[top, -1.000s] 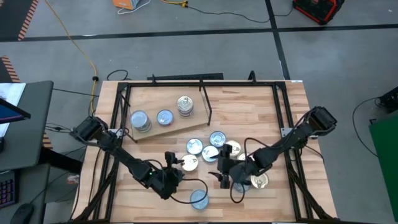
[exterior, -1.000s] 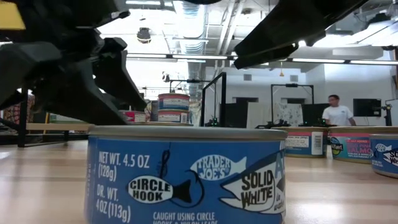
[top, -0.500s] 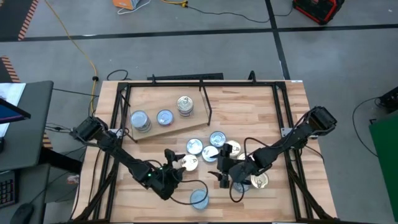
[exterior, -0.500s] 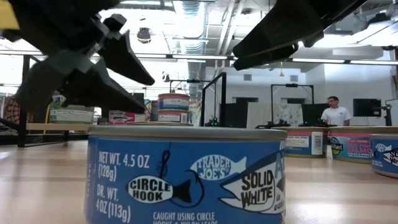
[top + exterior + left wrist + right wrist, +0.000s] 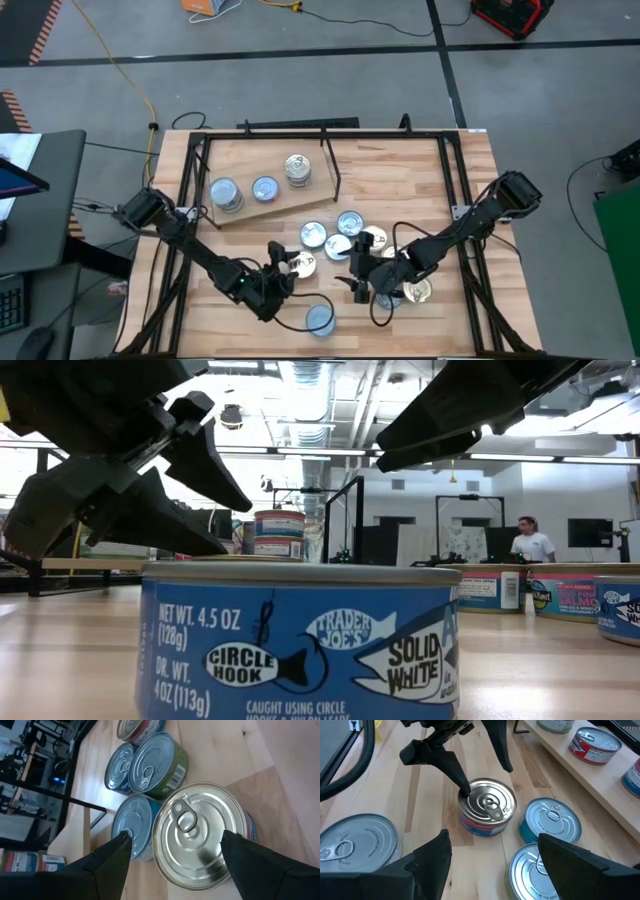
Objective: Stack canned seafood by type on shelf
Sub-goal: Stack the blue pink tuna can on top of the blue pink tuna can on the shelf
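Observation:
My left gripper [image 5: 286,265] [image 5: 175,837] is open near the table's near edge, its fingers on either side of a silver-lidded tin [image 5: 303,263] [image 5: 200,832] [image 5: 487,806] that stands upright on the tabletop. My right gripper [image 5: 356,277] [image 5: 492,836] is open just right of that tin and touches nothing. More tins [image 5: 340,235] stand clustered beyond both grippers. The shelf [image 5: 285,202], a plywood board, carries one single tin [image 5: 226,193] [image 5: 265,188] and two short stacks [image 5: 297,170]. My left gripper comes at the silver-lidded tin slanting down from the table's left. One fingertip [image 5: 465,790] stands at the tin's rim [image 5: 470,795]; I cannot tell whether it touches. The other finger [image 5: 117,852] is apart from the tin's side.
A blue-labelled tin [image 5: 300,645] [image 5: 320,320] stands alone at the near edge. Gold-lidded tins [image 5: 415,290] lie under the right arm. A black frame [image 5: 330,165] rises beside the shelf. A person [image 5: 528,540] stands in the room behind. Bare wood lies on the far right [image 5: 420,180].
My left gripper has moved a little toward the far edge and the silver-lidded tin, tipping so that its open fingers slant down around the tin. The right arm and the tins have kept still.

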Motion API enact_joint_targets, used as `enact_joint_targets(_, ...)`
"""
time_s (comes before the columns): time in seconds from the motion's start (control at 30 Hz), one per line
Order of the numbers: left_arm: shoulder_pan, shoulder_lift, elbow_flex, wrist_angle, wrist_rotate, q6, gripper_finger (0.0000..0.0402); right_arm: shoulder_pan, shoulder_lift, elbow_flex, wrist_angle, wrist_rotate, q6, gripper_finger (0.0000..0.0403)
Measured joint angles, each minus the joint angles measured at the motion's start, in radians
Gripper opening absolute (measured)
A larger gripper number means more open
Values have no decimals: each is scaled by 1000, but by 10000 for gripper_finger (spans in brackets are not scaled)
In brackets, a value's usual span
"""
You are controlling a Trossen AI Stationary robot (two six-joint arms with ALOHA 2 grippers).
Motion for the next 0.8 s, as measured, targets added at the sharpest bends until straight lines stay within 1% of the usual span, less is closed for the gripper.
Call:
enact_joint_targets(0.3,-31,0,0,-19,3,-13,295,0,0,0,0,0,1,324)
enact_joint_targets(0.8,-52,1,-1,-20,-2,-36,295,0,0,0,0,0,2,324)
